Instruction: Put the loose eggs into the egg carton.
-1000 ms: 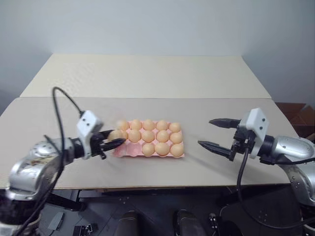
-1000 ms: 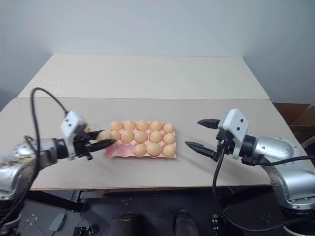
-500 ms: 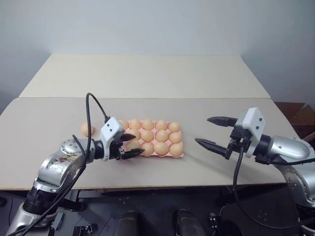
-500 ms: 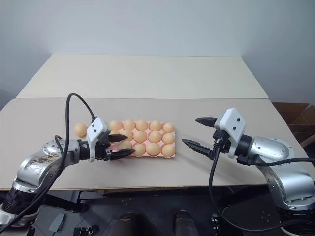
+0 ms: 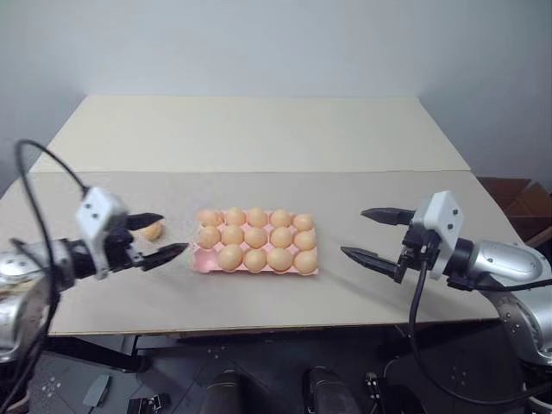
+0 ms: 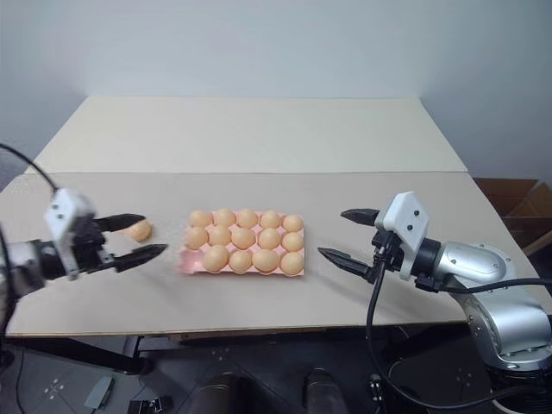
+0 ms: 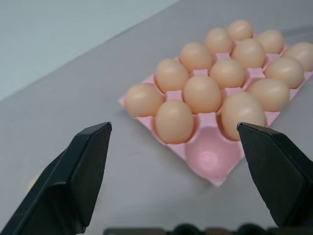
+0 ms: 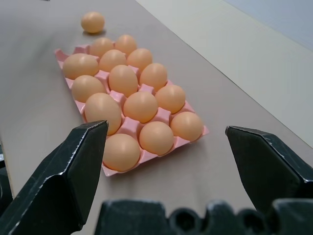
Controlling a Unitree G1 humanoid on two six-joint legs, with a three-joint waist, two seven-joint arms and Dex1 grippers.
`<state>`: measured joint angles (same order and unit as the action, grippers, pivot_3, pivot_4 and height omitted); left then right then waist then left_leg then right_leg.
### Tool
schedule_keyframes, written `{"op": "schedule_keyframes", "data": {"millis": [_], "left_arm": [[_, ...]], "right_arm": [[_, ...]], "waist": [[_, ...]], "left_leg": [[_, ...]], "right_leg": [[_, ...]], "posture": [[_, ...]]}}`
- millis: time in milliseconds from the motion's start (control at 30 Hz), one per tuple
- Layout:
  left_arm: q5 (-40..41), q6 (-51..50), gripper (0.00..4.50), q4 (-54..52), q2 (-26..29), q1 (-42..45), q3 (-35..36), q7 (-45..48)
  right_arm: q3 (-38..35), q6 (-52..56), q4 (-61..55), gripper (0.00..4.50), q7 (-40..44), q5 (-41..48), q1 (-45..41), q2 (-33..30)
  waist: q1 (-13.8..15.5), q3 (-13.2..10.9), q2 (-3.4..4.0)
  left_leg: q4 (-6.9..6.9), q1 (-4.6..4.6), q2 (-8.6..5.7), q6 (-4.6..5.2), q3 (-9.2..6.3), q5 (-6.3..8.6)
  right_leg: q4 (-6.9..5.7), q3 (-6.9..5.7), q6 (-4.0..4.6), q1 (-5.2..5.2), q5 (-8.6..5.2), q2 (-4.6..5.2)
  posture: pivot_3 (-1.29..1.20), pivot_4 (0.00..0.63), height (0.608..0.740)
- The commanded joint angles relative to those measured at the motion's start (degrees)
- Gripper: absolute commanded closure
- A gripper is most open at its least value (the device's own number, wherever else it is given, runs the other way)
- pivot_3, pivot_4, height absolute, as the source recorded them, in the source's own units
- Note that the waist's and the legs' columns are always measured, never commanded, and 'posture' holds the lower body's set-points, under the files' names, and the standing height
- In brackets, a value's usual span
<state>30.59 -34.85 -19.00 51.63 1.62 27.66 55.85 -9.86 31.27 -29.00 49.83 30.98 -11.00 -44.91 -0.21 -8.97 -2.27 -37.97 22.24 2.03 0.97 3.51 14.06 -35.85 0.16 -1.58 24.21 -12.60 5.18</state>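
Observation:
The pink egg carton [image 5: 197,259] lies in the middle of the table, filled with eggs except for one empty cup [image 7: 209,156] at its near-left corner. One loose egg [image 5: 153,230] rests on the table left of the carton and shows far off in the right wrist view [image 8: 93,22]. My left gripper [image 5: 174,233] hovers open and empty beside that egg, its fingertips pointing toward the carton. To the right of the carton, my right gripper [image 5: 353,232] is open and empty, well apart from it.
The beige table [image 5: 259,138] has a seam running across behind the carton and a front edge close to both grippers. A cardboard box [image 5: 522,200] stands off the table's right side.
The left gripper, shut on an egg at the carton's left end a second ago, opened over the front row, left the egg there, and drew back left. The right gripper stayed still.

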Motion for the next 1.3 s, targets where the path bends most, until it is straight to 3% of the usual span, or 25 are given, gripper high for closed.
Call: {"op": "schedule_keyframes", "data": {"millis": [33, 133, 267, 767, 900, 1067, 1300], "left_arm": [[1.55, 2.49, 0.02, 1.05, 2.88, -6.82, 10.15, 7.38], [1.62, 4.56, 0.02, 2.01, 3.29, -14.01, 16.11, 12.25], [1.96, 6.7, 0.02, 1.08, 0.83, -18.14, 18.61, 12.2], [5.22, 4.49, 0.02, -2.86, -2.58, -17.04, 15.2, 4.66], [8.59, -13.59, 0.02, -1.71, -1.1, -5.46, 9.52, -11.23], [2.34, -19.52, 0.02, 0.74, -6.28, 5.78, 1.26, -27.54], [-4.4, -26.27, 0.02, 9.33, -16.05, 21.5, -4.85, -44.96]], "right_arm": [[-1.98, -1.67, 0.54, 0.0, 2.68, 1.63, -0.29, -1.51], [-2.44, -2.85, 2.0, 0.0, 5.5, 1.9, 0.45, -2.62], [-2.96, -4.23, 3.5, 0.0, 8.21, 1.88, 1.0, -3.7], [-1.6, -4.89, 5.5, 0.0, 9.45, 1.23, -1.93, -3.96], [-1.53, -5.05, 5.76, 0.0, 8.95, 0.81, -2.72, -3.87], [-1.39, -5.06, 5.08, 0.0, 8.51, 0.8, -2.73, -3.84], [-1.18, -5.07, 4.9, 0.0, 8.01, 0.72, -3.26, -3.59]], "waist": [[-0.01, 0.0, 0.0], [-0.02, -0.01, 0.01], [0.48, 0.0, 0.01], [0.71, 0.01, -0.02], [1.23, 0.01, -0.03], [0.79, 0.03, -0.05], [0.76, 0.04, -0.11]], "left_leg": [[0.0, 0.01, 0.02, 0.0, 0.0, 0.0], [0.0, 0.02, 0.05, 0.0, 0.06, 0.01], [0.01, -0.01, 0.05, -0.01, 0.12, 0.01], [0.0, -0.02, 0.06, -0.01, 0.12, 0.01], [0.0, -0.03, 0.02, -0.02, 0.03, -0.01], [0.0, 0.01, -0.03, -0.02, -0.11, 0.0], [-0.02, -0.01, -0.07, -0.04, -0.13, -0.02]], "right_leg": [[0.0, 0.0, 0.02, 0.02, -0.01, 0.0], [0.01, -0.04, 0.16, 0.05, -0.1, 0.01], [0.0, -0.07, 0.43, 0.01, -0.27, 0.05], [-0.02, -0.03, 0.28, 0.01, -0.17, 0.01], [-0.05, -0.13, 0.08, -0.05, -0.06, 0.02], [0.0, -0.02, -0.06, -0.05, 0.01, 0.02], [-0.04, -0.03, -0.1, -0.1, 0.11, -0.01]], "posture": [[0.0, 0.15, 0.74], [0.0, 0.15, 0.74], [0.0, 0.15, 0.74], [0.0, 0.15, 0.74], [0.0, 0.15, 0.74], [0.0, 0.15, 0.74], [0.0, 0.15, 0.74]]}}
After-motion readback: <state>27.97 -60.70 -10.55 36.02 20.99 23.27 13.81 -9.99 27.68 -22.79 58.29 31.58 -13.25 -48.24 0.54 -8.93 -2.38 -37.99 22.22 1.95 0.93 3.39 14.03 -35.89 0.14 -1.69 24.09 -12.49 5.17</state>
